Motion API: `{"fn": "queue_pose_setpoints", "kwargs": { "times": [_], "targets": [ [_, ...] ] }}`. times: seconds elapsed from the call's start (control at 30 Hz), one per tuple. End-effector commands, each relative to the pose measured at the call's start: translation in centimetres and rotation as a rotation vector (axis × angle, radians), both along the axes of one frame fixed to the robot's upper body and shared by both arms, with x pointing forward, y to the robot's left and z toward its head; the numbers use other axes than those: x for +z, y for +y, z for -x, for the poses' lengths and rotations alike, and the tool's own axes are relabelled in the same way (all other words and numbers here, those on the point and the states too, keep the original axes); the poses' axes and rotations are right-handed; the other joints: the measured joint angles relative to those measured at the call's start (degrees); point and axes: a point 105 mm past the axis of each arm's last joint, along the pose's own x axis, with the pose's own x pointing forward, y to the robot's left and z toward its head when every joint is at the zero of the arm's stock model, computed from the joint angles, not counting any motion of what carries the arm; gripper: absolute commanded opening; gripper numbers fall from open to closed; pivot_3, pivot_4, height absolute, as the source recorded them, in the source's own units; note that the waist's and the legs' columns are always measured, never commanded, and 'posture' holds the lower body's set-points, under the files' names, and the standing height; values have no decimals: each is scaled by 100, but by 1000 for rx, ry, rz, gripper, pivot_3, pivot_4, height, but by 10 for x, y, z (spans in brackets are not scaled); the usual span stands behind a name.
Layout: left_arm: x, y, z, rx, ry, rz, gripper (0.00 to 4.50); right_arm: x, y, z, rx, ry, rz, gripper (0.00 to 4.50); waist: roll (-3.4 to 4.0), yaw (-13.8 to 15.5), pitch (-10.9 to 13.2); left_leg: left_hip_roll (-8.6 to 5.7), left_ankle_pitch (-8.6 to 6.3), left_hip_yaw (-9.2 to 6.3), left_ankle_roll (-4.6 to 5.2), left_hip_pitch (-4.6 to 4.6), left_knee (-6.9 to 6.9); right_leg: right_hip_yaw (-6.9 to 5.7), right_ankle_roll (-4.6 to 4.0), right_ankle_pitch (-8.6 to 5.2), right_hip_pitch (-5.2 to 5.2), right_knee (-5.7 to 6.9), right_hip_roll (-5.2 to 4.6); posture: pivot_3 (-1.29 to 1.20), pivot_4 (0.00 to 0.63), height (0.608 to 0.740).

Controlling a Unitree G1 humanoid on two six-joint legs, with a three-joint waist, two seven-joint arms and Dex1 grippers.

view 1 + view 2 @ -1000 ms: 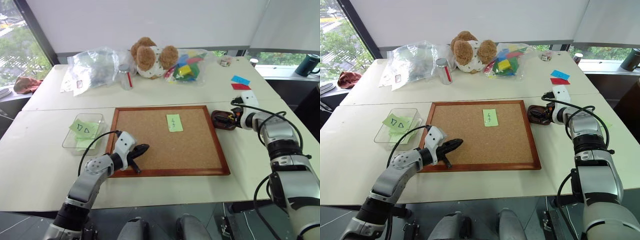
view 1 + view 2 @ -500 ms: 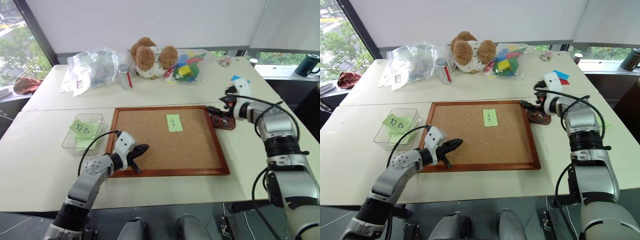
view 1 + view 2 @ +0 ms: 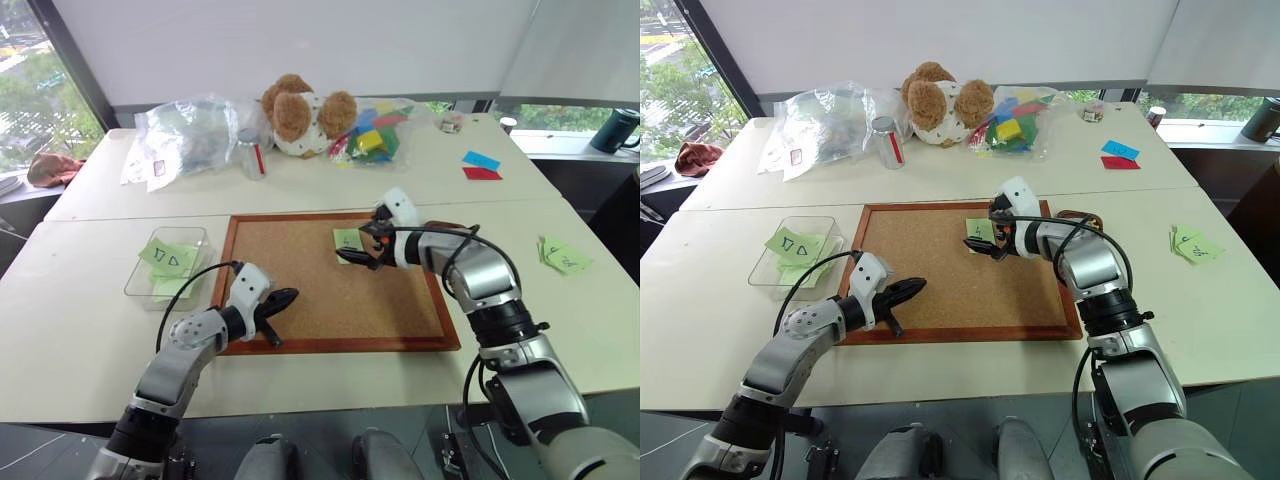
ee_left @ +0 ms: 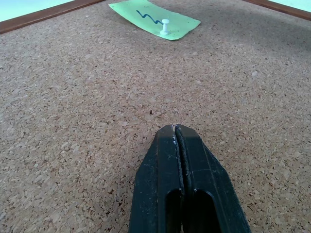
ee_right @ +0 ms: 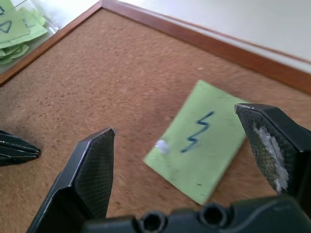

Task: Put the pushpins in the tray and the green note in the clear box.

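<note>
Light green square paper note (image 5: 201, 139) is thin and limp, fixed by a small white pushpin (image 5: 161, 145); grip the pin head first; right gripper (image 5: 187, 155) fingers spread; left gripper (image 4: 177, 141) fingers pressed together.

The left gripper (image 4: 176, 133) rests with its jaws pressed together over the corkboard (image 4: 87, 111). Well ahead of the jaws lies the green note (image 4: 153, 19), a white pushpin (image 4: 165, 26) in it.

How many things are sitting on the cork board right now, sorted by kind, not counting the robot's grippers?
On the cork board:
green note: 1
pushpin, white, stuck through that note: 1
Total: 2
</note>
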Motion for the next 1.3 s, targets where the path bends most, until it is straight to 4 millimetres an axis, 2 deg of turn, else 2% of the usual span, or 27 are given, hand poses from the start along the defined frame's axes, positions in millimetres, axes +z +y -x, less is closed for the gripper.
{"fn": "queue_pose_setpoints", "kwargs": {
  "times": [0.03,0.43,0.53,0.67,0.7,0.83,1.1,1.3],
  "targets": [
    [-35,16,7,63,128,-73,0,7,10,-1,17,-39,-10,3076,0,-6,0,0,0,0,0,0,0,0,0,0,0,0,0,0,150,740],
    [-36,17,8,65,129,-76,0,-4,15,-7,10,-25,-8,3076,0,-7,0,0,0,0,0,0,0,0,0,0,0,0,0,0,150,740],
    [-36,18,9,66,131,-78,0,-4,15,-7,13,-23,-11,2241,0,-10,0,0,0,0,0,0,-1,0,0,0,-1,0,0,0,150,740],
    [-36,19,9,70,132,-78,0,-1,15,-7,15,-27,-19,312,0,-15,0,0,0,0,0,0,-4,0,0,0,-3,0,0,0,150,740],
    [-36,19,9,71,132,-78,0,0,15,-8,14,-31,-20,37,0,-15,0,0,0,0,0,0,-5,0,0,0,-4,0,0,0,150,740],
    [-37,19,9,71,135,-79,0,7,13,-8,10,-45,-24,37,0,-15,0,0,0,0,0,0,-9,0,0,0,-6,-1,0,0,150,740],
    [-41,17,12,65,150,-81,0,51,9,2,19,-126,-66,37,0,-9,0,0,0,0,0,-11,-10,0,0,0,-20,-1,0,0,150,740],
    [-41,17,11,60,153,-79,0,62,9,16,50,-150,-54,37,0,-5,0,0,0,0,0,-8,-12,1,-1,0,-18,-2,0,0,150,740]
  ]
}}
